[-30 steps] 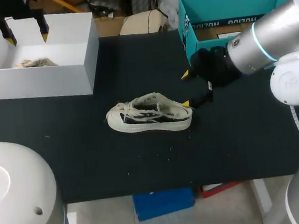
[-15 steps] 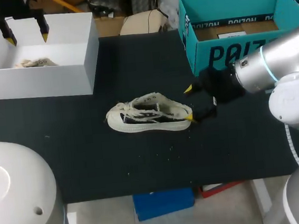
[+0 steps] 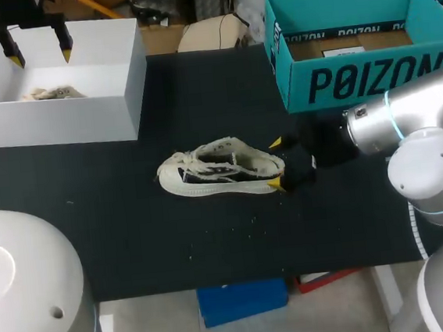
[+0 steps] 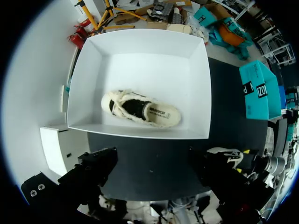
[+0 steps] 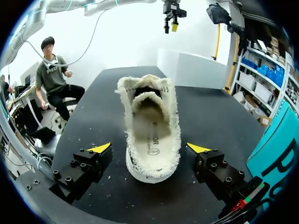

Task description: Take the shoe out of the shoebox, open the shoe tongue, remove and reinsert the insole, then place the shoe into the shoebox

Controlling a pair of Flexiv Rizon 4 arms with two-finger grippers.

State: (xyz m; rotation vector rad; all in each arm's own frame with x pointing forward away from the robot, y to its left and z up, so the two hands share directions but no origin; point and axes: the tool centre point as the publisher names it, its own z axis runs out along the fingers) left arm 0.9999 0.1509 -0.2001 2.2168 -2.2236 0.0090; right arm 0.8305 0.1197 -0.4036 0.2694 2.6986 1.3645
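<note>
Shoe (image 3: 218,170) between spread right claw (image 3: 274,162) — teal box (image 3: 370,79) near, white shoebox (image 3: 52,123) apart.

Right gripper (image 3: 274,162) seemingly nearer shoe (image 3: 218,169)

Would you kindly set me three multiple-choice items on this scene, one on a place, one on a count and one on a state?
1. Where is the shoe by the right tool? A: inside the teal box. B: on the black table. C: lifted in the air.
2. How many shoes show? A: one. B: three. C: two.
3. The right tool is: A: open. B: shut on the shoe. C: shut on a lace.
Answers: 1 B, its sole lies flat on the table; 2 C, a second shoe lies in the white box; 3 A, its fingers stand off either side of the heel.
</note>
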